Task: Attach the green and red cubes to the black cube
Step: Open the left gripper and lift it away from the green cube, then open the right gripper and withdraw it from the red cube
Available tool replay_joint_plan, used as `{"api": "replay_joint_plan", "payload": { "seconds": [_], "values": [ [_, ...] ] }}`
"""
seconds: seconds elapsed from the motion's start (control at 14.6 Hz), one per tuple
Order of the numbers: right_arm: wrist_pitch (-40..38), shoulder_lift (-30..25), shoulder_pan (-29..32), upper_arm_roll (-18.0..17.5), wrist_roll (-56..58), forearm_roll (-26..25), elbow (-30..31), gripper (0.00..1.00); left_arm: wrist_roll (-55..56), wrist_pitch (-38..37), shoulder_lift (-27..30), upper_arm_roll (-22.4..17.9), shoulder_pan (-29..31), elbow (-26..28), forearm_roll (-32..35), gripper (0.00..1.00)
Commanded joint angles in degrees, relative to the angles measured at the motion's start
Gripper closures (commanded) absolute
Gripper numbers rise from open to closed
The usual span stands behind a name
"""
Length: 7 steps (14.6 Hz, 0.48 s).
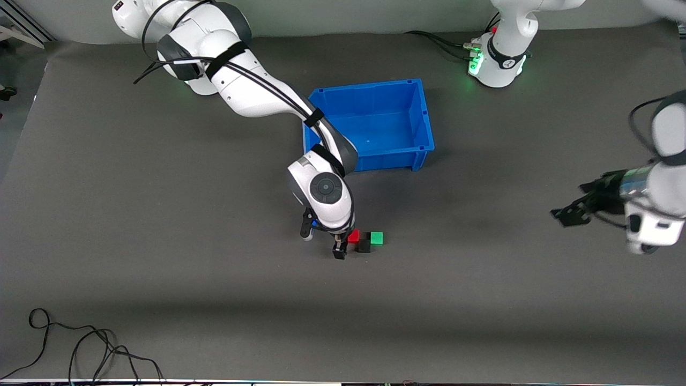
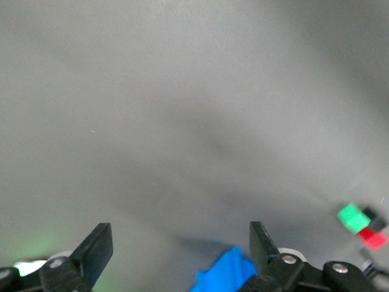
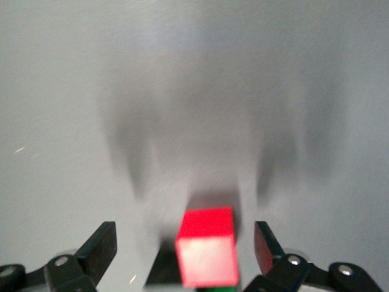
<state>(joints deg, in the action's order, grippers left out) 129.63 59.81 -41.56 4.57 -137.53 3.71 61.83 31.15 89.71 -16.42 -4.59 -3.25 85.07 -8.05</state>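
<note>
The red cube (image 1: 353, 236), black cube (image 1: 364, 245) and green cube (image 1: 377, 238) sit close together in a short row on the grey mat, the black one in the middle. My right gripper (image 1: 338, 250) is low beside the red cube, toward the right arm's end of the table. In the right wrist view it (image 3: 182, 249) is open, and the red cube (image 3: 206, 252) shows between the fingers without touching them, beside the black cube (image 3: 163, 267). My left gripper (image 1: 564, 214) is moving, open and empty (image 2: 179, 246), over the mat at the left arm's end. It sees the green cube (image 2: 352, 217) and the red cube (image 2: 372, 238) far off.
A blue bin (image 1: 418, 120) stands on the mat farther from the front camera than the cubes, partly under the right arm. One corner of it shows in the left wrist view (image 2: 226, 274). Loose black cables (image 1: 80, 348) lie near the front edge at the right arm's end.
</note>
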Motion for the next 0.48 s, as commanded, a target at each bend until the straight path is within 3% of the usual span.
{"api": "replay_joint_plan", "payload": {
  "seconds": [0.0,0.41],
  "values": [
    [-1.0,-5.3,0.6,0.1,3.8,-1.1,0.3,0.0,-13.0,-0.9,5.2,0.4,0.0,1.3,4.0,0.0],
    [-17.4,-15.4,3.8,0.4,20.6,-1.0,-0.1,0.0,-26.6,-2.2,13.8,0.6,-0.3,2.9,5.4,0.0]
  ]
}}
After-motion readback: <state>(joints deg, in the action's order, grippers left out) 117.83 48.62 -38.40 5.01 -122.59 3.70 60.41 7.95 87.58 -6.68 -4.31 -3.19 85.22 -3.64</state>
